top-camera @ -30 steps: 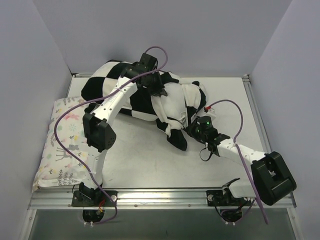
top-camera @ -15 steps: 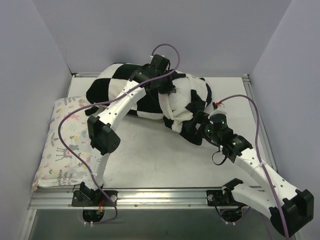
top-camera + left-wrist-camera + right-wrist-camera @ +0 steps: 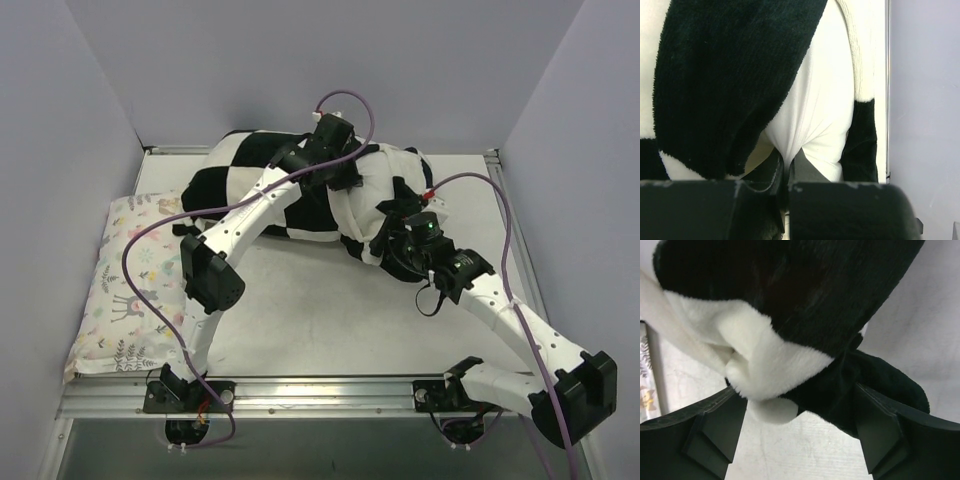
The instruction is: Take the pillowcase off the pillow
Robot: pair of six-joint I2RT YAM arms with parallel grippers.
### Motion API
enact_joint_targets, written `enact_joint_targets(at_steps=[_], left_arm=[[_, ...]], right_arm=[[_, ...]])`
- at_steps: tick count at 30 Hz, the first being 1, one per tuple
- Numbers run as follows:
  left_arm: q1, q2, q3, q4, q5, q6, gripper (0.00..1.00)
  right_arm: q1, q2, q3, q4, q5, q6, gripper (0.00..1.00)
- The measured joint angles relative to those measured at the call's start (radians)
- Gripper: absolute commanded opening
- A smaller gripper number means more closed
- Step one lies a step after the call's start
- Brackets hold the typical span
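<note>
Pillowcase (image 3: 250,185) is being closed on at its open end by the right gripper (image 3: 796,407). A thick bunched fold, black over white, is lying between the two fingers (image 3: 715,427), which are standing fairly wide apart, each touching the pile.

Pillow (image 3: 820,95) is being pinched by the left gripper (image 3: 786,172). Its jaws are being held together on a tented peak of plain white cloth directly ahead of the fingertips. Black plush of the cover is being seen above and left of that pinch, and a white hem band to its right.

In the top view the left gripper is being held just beyond and left of the right gripper, both at the bundle's right end. The bundle is being carried by the surface (image 3: 300,310), its bulk stretching leftward away from both grippers. A patterned pillow (image 3: 125,280) is lying well to their left.
</note>
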Motion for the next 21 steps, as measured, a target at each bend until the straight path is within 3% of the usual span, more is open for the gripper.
enact_joint_targets(at_steps=[1, 2, 5, 7, 21], left_arm=[[-0.001, 0.000, 0.000, 0.000, 0.000, 0.000, 0.00], [-0.001, 0.000, 0.000, 0.000, -0.001, 0.000, 0.00], [-0.001, 0.000, 0.000, 0.001, -0.001, 0.005, 0.00], [0.000, 0.000, 0.000, 0.005, -0.001, 0.008, 0.00], [0.044, -0.002, 0.003, -0.015, 0.148, -0.016, 0.00]], right_arm=[[-0.001, 0.011, 0.006, 0.000, 0.014, -0.002, 0.73], [-0.005, 0.024, 0.010, 0.001, 0.030, -0.005, 0.47], [-0.028, 0.039, 0.005, 0.002, 0.055, -0.015, 0.04], [-0.048, 0.032, -0.016, 0.014, 0.061, -0.017, 0.00], [-0.165, -0.040, -0.284, 0.302, -0.003, 0.017, 0.00]])
